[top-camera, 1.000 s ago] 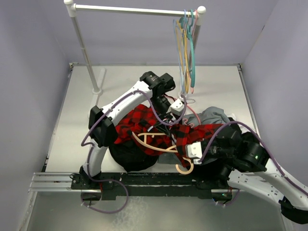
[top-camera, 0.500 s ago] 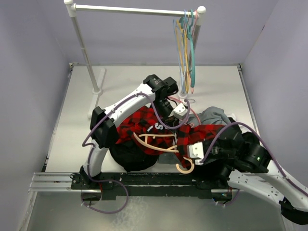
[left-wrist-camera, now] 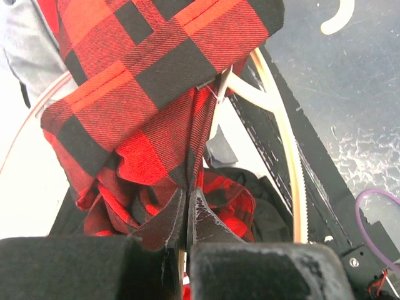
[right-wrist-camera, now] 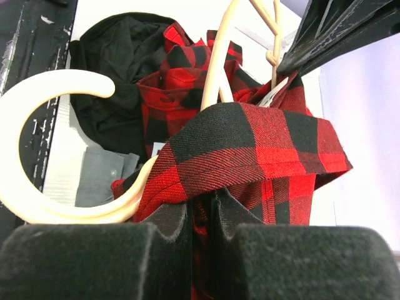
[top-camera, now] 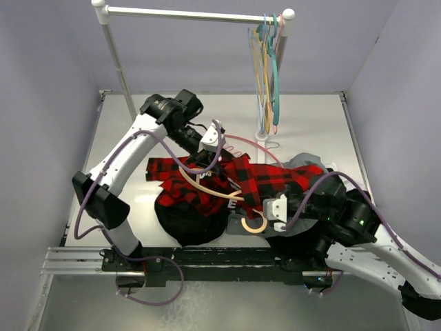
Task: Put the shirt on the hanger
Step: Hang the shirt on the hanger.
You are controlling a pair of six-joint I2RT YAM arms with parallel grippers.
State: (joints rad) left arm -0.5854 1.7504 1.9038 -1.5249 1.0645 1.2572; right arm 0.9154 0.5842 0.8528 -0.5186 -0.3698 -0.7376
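The shirt (top-camera: 265,178) is stretched between the left claw (left-wrist-camera: 186,214) and the right claw (right-wrist-camera: 200,203), both clenched on its cloth, with the hanger (top-camera: 195,183) laid along that line, hook by the right.

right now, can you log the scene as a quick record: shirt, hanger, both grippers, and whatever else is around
shirt: red-and-black plaid flannel shirt, bunched, gripped in two places
hanger: pale tan hanger, frame partly covered by the shirt, hook sticking out
left gripper: shut on a fold of the shirt
right gripper: shut on shirt fabric next to the hanger's hook
other garments: black garment under the shirt, grey garment beside it
rack: rail with spare hangers at one end
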